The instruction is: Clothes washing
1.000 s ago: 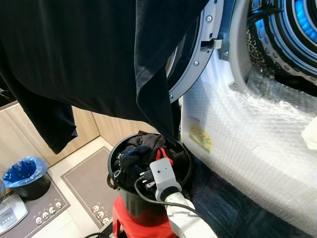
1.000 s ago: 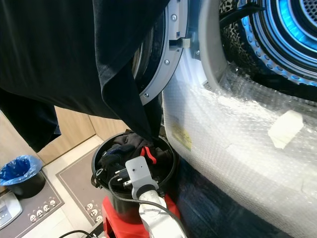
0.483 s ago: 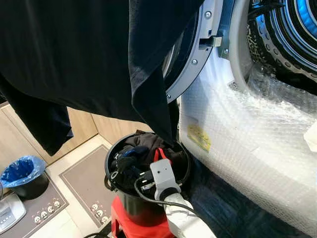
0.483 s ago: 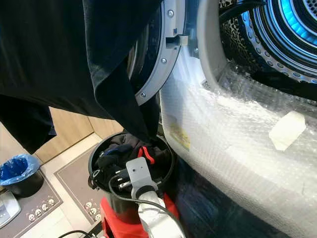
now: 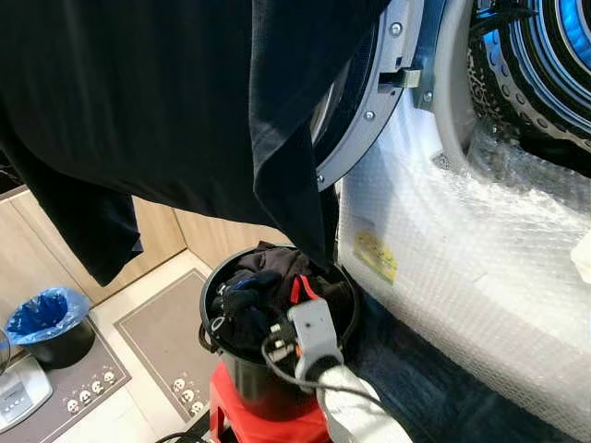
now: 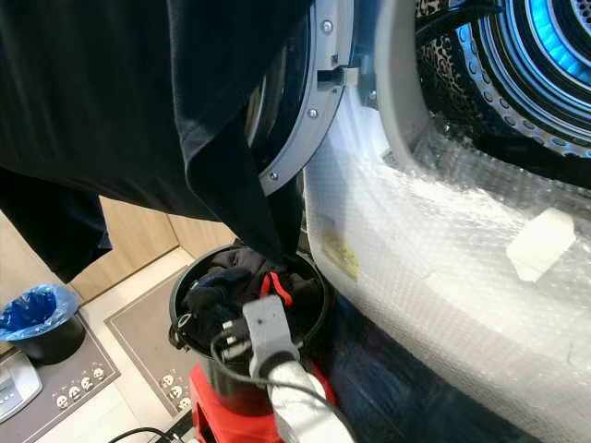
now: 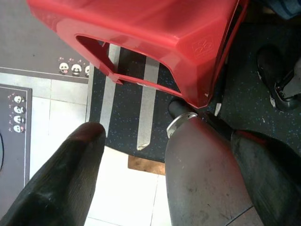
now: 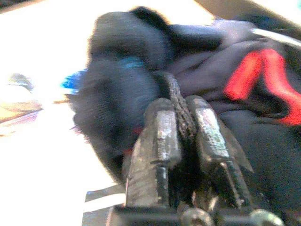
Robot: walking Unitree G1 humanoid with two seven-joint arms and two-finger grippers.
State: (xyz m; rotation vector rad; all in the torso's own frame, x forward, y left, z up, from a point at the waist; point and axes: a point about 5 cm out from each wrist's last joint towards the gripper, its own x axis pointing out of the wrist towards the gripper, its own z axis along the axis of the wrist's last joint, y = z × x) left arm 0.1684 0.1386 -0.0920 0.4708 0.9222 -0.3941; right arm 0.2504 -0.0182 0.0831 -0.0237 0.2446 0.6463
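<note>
A big black cloth (image 5: 157, 101) hangs down across the top of the head views, and its long tip drops toward the bucket. Beside it stands the washing machine (image 5: 462, 277), wrapped in bubble wrap, with its round door (image 5: 369, 101) swung open. The drum (image 6: 517, 65) inside glows blue.

A black bucket (image 5: 242, 386) sits on a red stool (image 5: 231, 415), right next to the washing machine. It is full of dark clothes (image 5: 254, 288), with a bit of red (image 6: 277, 286) showing in the pile.

The right claw (image 8: 182, 123) is down at the bucket, over the clothes. Its two fingers are pressed together, pinching a fold of the dark clothes between them. The picture there is blurry.

The left claw (image 7: 164, 174) hangs above the floor, beside the red stool. Its fingers are spread wide with nothing between them.

A small black bin with a blue bag (image 5: 46, 323) stands on the floor, well apart from the bucket, near a grey mat (image 5: 166, 341) with tiny pandas on it.
</note>
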